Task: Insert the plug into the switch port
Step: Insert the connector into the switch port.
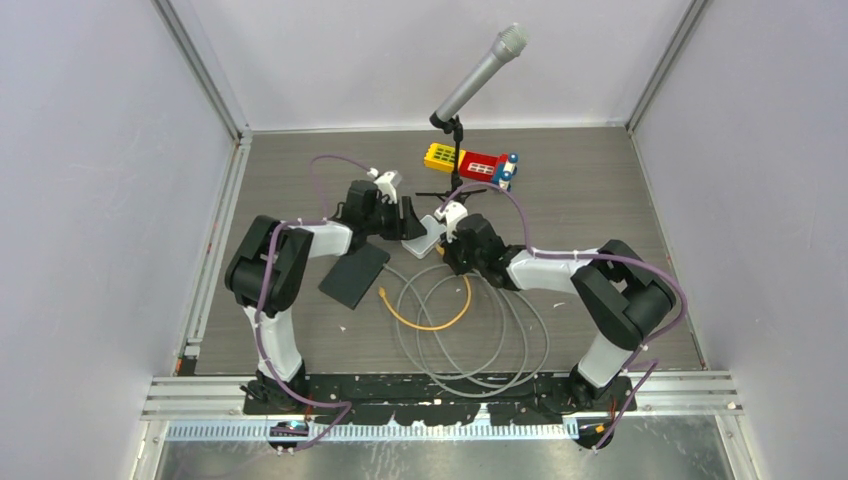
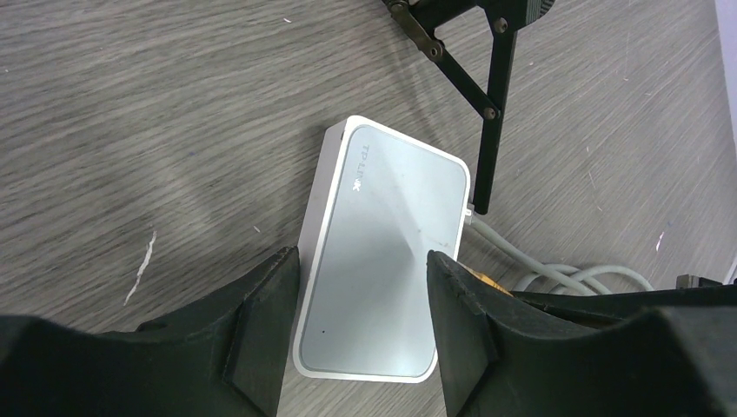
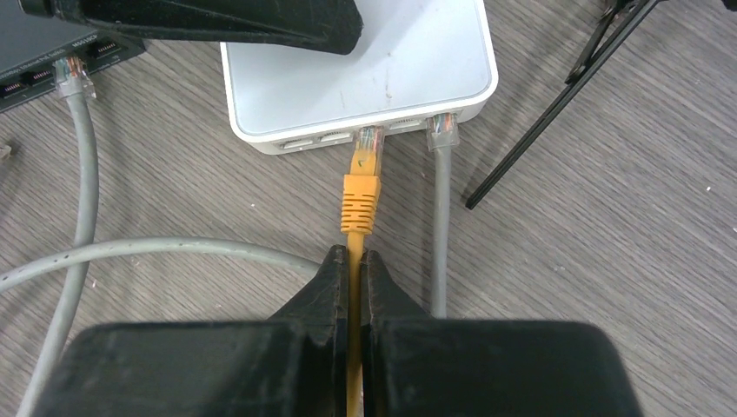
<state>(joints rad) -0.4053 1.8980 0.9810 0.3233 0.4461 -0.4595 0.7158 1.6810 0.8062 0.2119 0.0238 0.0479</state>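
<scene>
**HANDLING NOTES: ORANGE PLUG AT THE SWITCH PORT**

The surface [image 1: 620, 200] is grey wood-grain laminate, judged low in friction, so anything light on it can slide under a push.

The switch [image 2: 382, 252] is a small white plastic box, judged light. It lies at 12 o'clock from the loose cable coils. The left jaws are part open across its width, one on each long side.

The orange cable [image 1: 430, 328] is soft and is likely to buckle if pushed from far back. The right jaws are clamped on it directly behind the boot [image 3: 361, 204]. This is not the best hold, since the boot is judged the stiffest section.

The plug [image 3: 368, 146] sits at 12 o'clock from those jaws, with its tip at the port mouth. A grey plug [image 3: 443, 130] occupies the port at its 3 o'clock. Full seating cannot be determined. The clear plug body is judged brittle, so push straight, never sideways.
</scene>
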